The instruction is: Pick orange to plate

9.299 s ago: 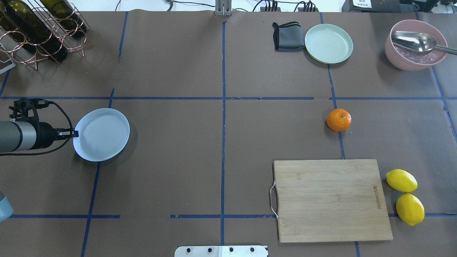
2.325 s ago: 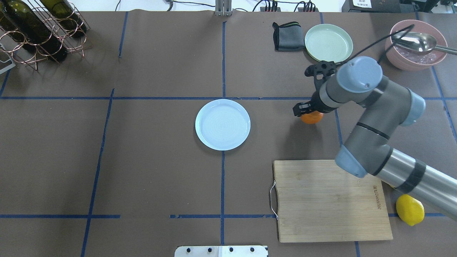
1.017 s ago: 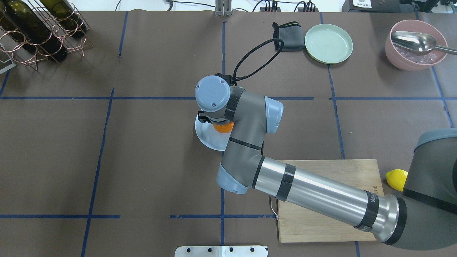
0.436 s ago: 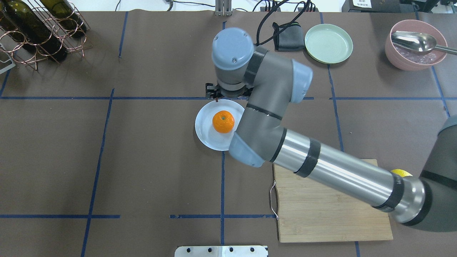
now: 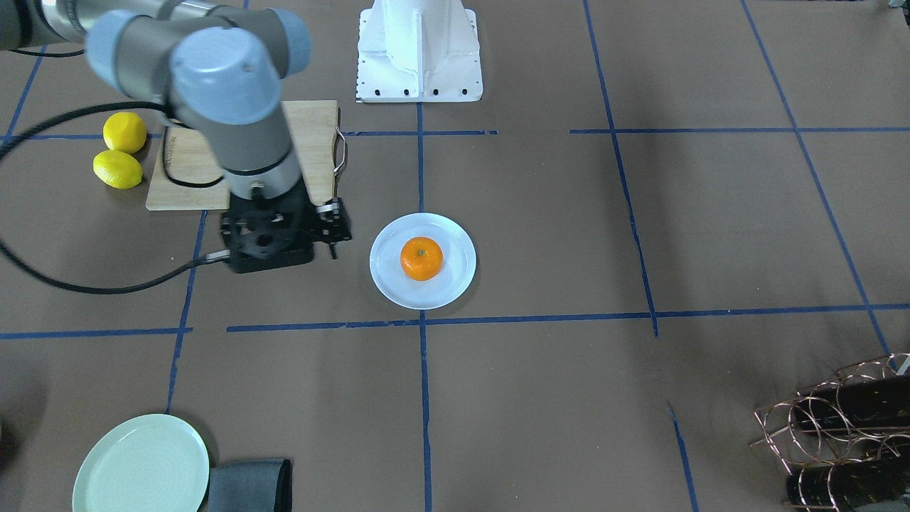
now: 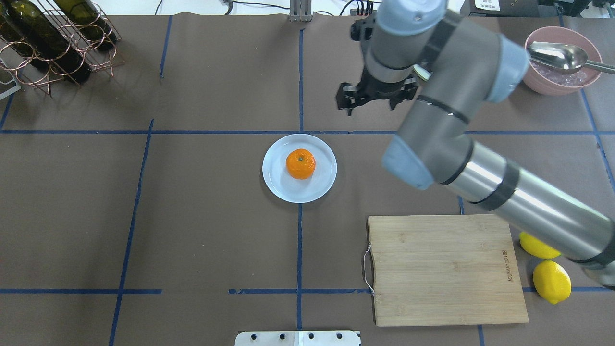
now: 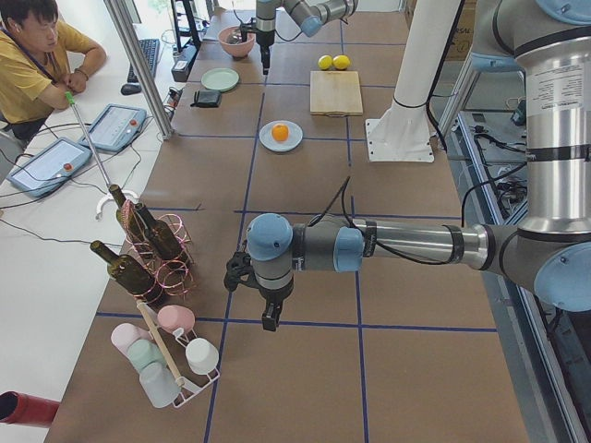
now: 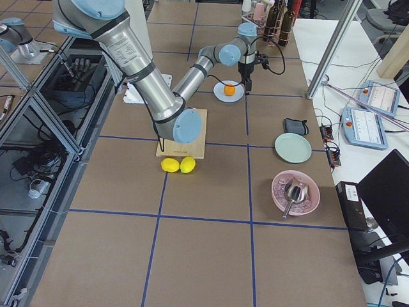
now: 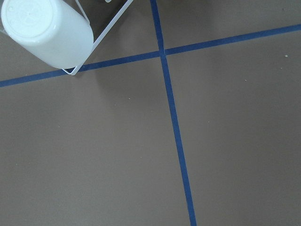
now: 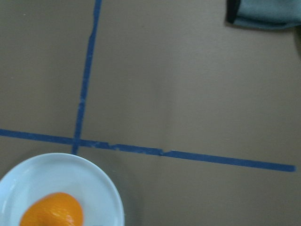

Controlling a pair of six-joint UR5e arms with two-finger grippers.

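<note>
1. Done, as I judge it: the orange [image 6: 301,164] rests mid-plate [image 6: 276,184], with no finger touching it.
2. From the right gripper [image 6: 372,98], orange and plate lie well apart, nearer the robot and to its left.
3. Its jaws seem spread and empty, though the wrist hides much.
4. Left gripper [image 7: 268,319]: far off; whether spread or pressed together, I cannot tell.
5. Left to do: probably nothing but parking the arm.

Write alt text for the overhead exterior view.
An orange sits in the middle of a white plate at the centre of the table. The right gripper hangs empty above the table, beyond the plate and to its right. A wooden cutting board and two lemons lie near right.
</note>
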